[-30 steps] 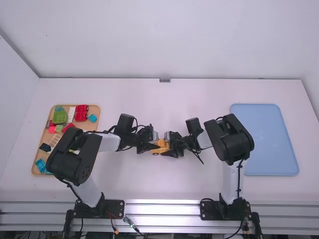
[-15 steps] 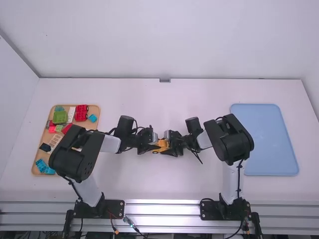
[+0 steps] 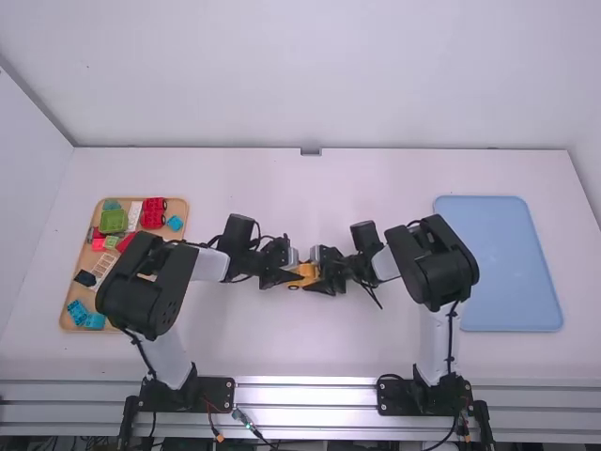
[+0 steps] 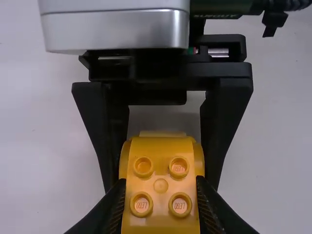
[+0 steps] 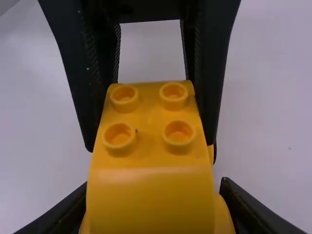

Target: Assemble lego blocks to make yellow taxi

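Note:
Just left of the table's middle, my left gripper (image 3: pixel 287 274) and my right gripper (image 3: pixel 327 274) face each other, with a yellow car body (image 3: pixel 305 272) between them. In the left wrist view my left gripper (image 4: pixel 161 187) has its fingers pressed on both sides of the studded yellow body (image 4: pixel 161 186). The right wrist view shows my right gripper (image 5: pixel 154 187) around the wide lower part of the yellow body (image 5: pixel 151 200), a finger against each side. Four-stud faces show at both ends. Fingers hide most of its sides and underside.
A wooden tray (image 3: pixel 68 282) at the left holds several loose pieces, among them a green block (image 3: pixel 114 222), a red wheeled piece (image 3: pixel 153 212) and blue blocks (image 3: pixel 79 313). The left arm hangs over part of it. A blue tray (image 3: pixel 507 268) lies at the right.
The left arm's elbow has shifted slightly right, uncovering more of the blue blocks. The right arm has stayed still, and the yellow body has barely moved between the grippers.

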Controlling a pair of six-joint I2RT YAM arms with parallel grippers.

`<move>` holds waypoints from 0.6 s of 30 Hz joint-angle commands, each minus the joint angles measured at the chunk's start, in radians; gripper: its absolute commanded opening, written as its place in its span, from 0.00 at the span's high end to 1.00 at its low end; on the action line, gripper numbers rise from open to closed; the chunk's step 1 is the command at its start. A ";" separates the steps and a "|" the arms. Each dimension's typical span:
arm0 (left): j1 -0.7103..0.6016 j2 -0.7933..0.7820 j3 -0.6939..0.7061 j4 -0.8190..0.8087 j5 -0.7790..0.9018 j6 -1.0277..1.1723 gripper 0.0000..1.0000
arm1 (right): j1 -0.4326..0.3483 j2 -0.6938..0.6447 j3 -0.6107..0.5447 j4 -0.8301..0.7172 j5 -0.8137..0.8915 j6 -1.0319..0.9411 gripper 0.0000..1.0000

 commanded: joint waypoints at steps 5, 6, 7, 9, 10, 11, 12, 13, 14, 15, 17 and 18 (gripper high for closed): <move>-0.057 0.068 -0.020 -0.031 -0.141 0.011 0.98 | 0.010 0.009 -0.006 0.003 -0.003 0.011 0.59; -0.063 0.070 -0.020 -0.031 -0.157 0.012 0.98 | 0.010 0.009 -0.006 0.003 -0.003 0.010 0.58; -0.075 0.072 -0.020 -0.032 -0.187 0.010 0.98 | 0.010 0.009 -0.006 0.004 -0.003 0.010 0.58; -0.085 0.073 -0.020 -0.043 -0.222 0.011 0.99 | 0.010 0.009 -0.006 0.003 -0.003 0.010 0.58; -0.089 0.073 -0.020 -0.049 -0.247 0.010 0.98 | 0.008 0.009 -0.006 0.003 -0.003 0.011 0.58; -0.089 0.073 -0.020 -0.054 -0.264 0.010 0.98 | 0.008 0.009 -0.006 0.003 -0.003 0.010 0.58; -0.088 0.073 -0.020 -0.058 -0.268 0.010 0.98 | 0.009 0.009 -0.006 0.003 -0.003 0.010 0.58; -0.085 0.073 -0.020 -0.068 -0.287 0.010 0.98 | 0.010 0.009 -0.006 0.003 -0.002 0.010 0.58; -0.082 0.073 -0.020 -0.074 -0.293 0.010 0.98 | 0.009 0.009 -0.006 0.003 -0.003 0.010 0.58; -0.082 0.073 -0.020 -0.078 -0.293 0.010 0.98 | 0.008 0.009 -0.006 0.003 -0.003 0.011 0.58; -0.084 0.073 -0.020 -0.087 -0.298 0.010 0.98 | 0.008 0.009 -0.006 0.003 -0.003 0.010 0.58; -0.087 0.073 -0.020 -0.089 -0.301 0.010 0.98 | 0.009 0.009 -0.006 0.003 -0.003 0.010 0.58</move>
